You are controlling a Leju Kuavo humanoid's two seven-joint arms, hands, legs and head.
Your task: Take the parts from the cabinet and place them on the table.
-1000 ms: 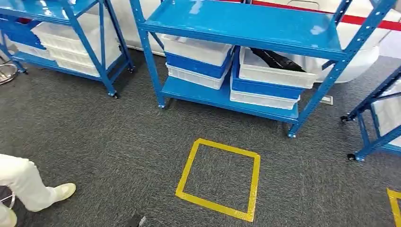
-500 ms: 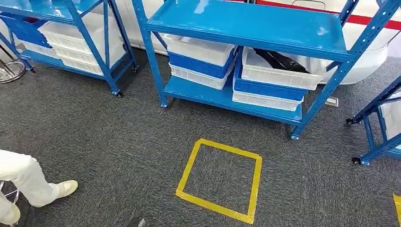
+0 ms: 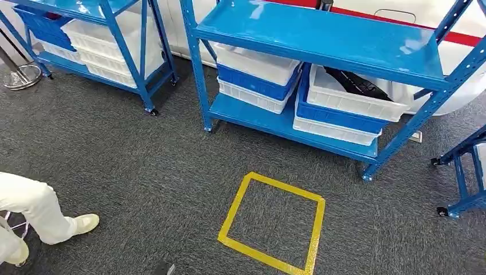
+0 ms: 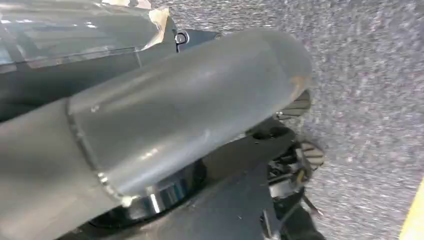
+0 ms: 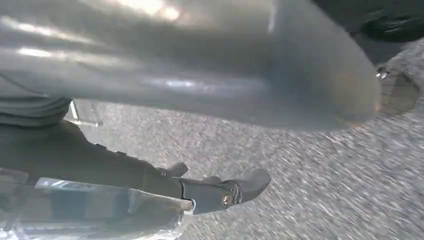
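The blue metal cabinet (image 3: 321,34) stands ahead of me in the head view, its top shelf bare. On its lower shelf a white bin (image 3: 358,100) tops a stack at the right and holds black parts (image 3: 355,83). To the left of that stack is another stack of white and blue bins (image 3: 258,74). My left hand (image 4: 190,115) appears as a thick grey thumb over grey carpet in the left wrist view. My right hand (image 5: 200,65) appears the same way in the right wrist view. How the fingers of either hand lie is not plain.
A yellow tape square (image 3: 274,223) marks the carpet in front of the cabinet. A second blue rack (image 3: 114,34) with bins stands at the left, a third rack (image 3: 467,172) on castors at the right. A person's leg in white with a pale shoe (image 3: 40,212) is at the lower left.
The whole head picture has shifted: the camera moved, so the cabinet and the tape square now sit lower and further right. The person's foot has stayed near the left edge.
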